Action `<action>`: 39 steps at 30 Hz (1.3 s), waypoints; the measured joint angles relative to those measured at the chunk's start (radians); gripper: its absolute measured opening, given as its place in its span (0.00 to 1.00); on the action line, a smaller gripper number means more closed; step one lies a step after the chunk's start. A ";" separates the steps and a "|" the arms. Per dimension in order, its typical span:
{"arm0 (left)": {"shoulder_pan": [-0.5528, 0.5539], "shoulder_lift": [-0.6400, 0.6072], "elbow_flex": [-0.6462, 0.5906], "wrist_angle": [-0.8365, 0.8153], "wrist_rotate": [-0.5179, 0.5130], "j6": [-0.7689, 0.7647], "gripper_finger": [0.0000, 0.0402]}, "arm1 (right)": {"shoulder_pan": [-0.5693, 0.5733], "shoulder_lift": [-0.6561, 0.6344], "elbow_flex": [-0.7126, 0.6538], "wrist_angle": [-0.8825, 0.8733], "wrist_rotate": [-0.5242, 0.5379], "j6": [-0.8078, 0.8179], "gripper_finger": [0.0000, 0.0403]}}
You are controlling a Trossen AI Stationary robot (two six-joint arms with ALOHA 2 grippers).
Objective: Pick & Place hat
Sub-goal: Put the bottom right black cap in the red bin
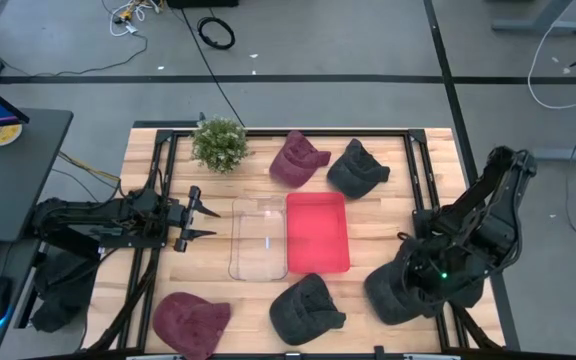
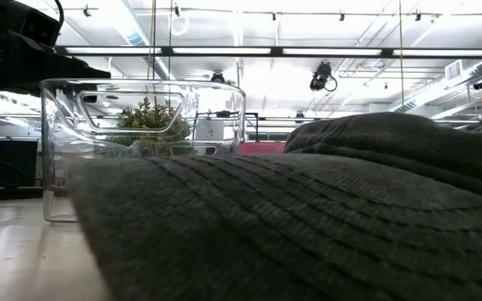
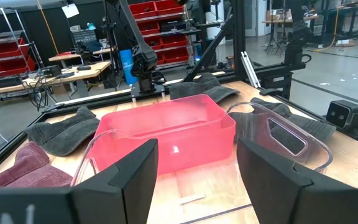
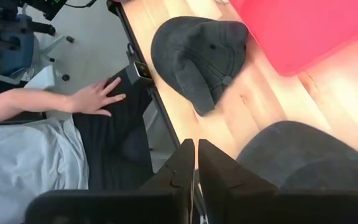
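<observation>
Several caps lie flat on the wooden table: a dark grey hat (image 1: 392,292) at the near right, another dark grey one (image 1: 308,308), a maroon one (image 1: 190,322), and two at the far side (image 1: 298,158) (image 1: 358,168). In the middle stand a clear bin (image 1: 258,238) and a red bin (image 1: 317,232). My right gripper (image 4: 196,149) is shut above the near-right hat (image 4: 297,155), with nothing between its tips. My left gripper (image 1: 213,222) is open, level, and faces the clear bin from the table's left (image 3: 197,180). My right gripper's shut fingers (image 4: 219,171) stand above the near-right dark grey hat, pointing down. Whether the outer side of a finger touches the hat, I cannot tell. The hat lies flat on the table.
A potted plant (image 1: 219,143) stands at the far left of the table. A person sits at the near edge, with a hand (image 4: 95,96) on one leg. In the low view a grey hat (image 2: 308,209) fills the foreground. Bare wood (image 4: 272,93) shows between the hats and the red bin.
</observation>
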 joint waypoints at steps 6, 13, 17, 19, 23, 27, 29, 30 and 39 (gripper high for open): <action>0.000 0.000 0.000 0.000 0.000 0.000 0.55 | 0.001 0.017 0.000 -0.012 -0.064 -0.005 0.07; 0.000 0.000 0.000 0.000 0.000 0.000 0.55 | 0.004 0.060 0.000 -0.075 -0.161 0.003 0.07; 0.000 0.000 0.000 0.000 0.000 0.000 0.55 | 0.005 0.091 0.000 -0.132 -0.202 0.026 0.07; 0.000 0.000 0.000 0.000 0.000 0.000 0.55 | 0.005 0.107 0.000 -0.157 -0.218 0.033 0.07; 0.000 0.000 0.000 0.000 0.000 0.000 0.55 | 0.005 0.146 0.000 -0.210 -0.248 0.048 0.07; 0.000 0.000 0.000 0.000 0.000 0.000 0.55 | 0.006 0.185 0.000 -0.227 -0.284 0.046 0.07; 0.000 0.000 0.000 0.000 0.000 0.000 0.55 | 0.009 0.204 0.000 -0.226 -0.297 0.039 0.07; 0.000 0.000 0.000 0.000 0.000 0.000 0.55 | 0.013 0.211 0.000 -0.227 -0.303 0.039 0.07; 0.000 0.000 0.000 0.000 0.000 0.000 0.55 | 0.067 0.255 -0.001 -0.188 -0.278 0.054 0.07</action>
